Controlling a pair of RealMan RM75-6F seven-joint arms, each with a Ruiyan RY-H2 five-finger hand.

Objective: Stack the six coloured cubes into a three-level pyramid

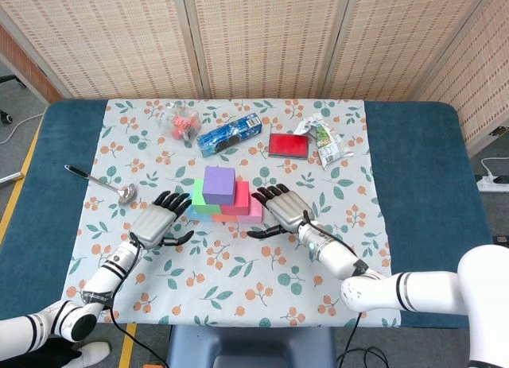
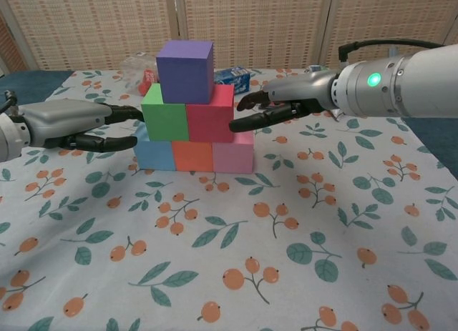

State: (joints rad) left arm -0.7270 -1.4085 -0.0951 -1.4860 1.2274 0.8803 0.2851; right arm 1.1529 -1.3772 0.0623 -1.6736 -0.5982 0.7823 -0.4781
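Chest view: pyramid (image 2: 187, 116) stands whole on the bench (image 2: 300, 274), three cubes, then two, purple cube (image 2: 184, 71) on top.
Left hand (image 2: 71, 124): fingers spread, empty, just beside the green cube (image 2: 164, 121).
Right hand (image 2: 283, 102): fingers apart, empty, tips at the red cube (image 2: 209, 121); contact unclear.
Key relation: stack lies between both hands, each equally near, one per flank.
Judgement: stacking looks finished; hands should draw outward, not inward.

Matt, smooth cubes (image 2: 184, 71) stand on a printed cloth (image 2: 286, 259) over the worktop; a glossy metal ladle (image 1: 102, 183) lies left.
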